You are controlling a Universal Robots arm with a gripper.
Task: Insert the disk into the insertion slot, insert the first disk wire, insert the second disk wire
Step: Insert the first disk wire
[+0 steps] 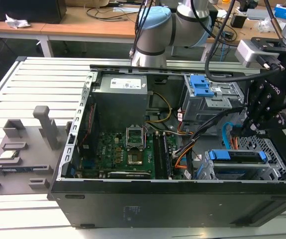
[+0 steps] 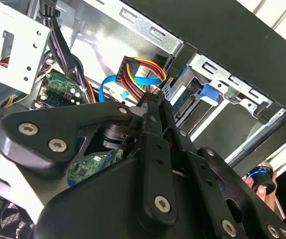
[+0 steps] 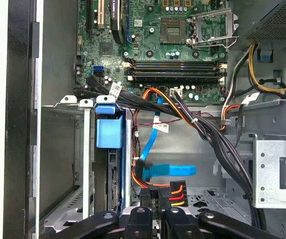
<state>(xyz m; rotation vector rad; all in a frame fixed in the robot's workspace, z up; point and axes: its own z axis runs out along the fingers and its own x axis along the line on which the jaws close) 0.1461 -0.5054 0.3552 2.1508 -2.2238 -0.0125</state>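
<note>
Slatted grey bench (image 1: 13, 84) underneath, carrying an open computer case (image 1: 182, 199) laid on its side for access from above. Starting at the exterior view's left, farthest from the gripper (image 1: 242, 132): grey moulded fixtures (image 1: 18, 169) on the bench, well apart from the work. Nearer, the green motherboard (image 1: 108, 149), flat on the case floor. Nearer again, a grey drive cage with a blue latch (image 1: 202, 87), untouched. Then thick black cables (image 3: 217, 144), slung across toward the tool, near its fingers but clear of them.

Close beside the fingertips, the second disk wire (image 3: 168, 170), looping down from the board to a blue plug lying just ahead of the gripper; seated in the drive or not, cannot tell. Between the fingers (image 2: 152, 144), closed, nothing; just beside them, the black plug of the first disk wire (image 3: 176, 189), lying loose, probably still to be steered toward the drive's rear edge. Just beyond the tool, the disk (image 1: 237, 155), already home in the insertion slot (image 1: 272, 149), back connectors facing the gripper and so within reach of both leads. Plug not yet visibly mated.
</note>
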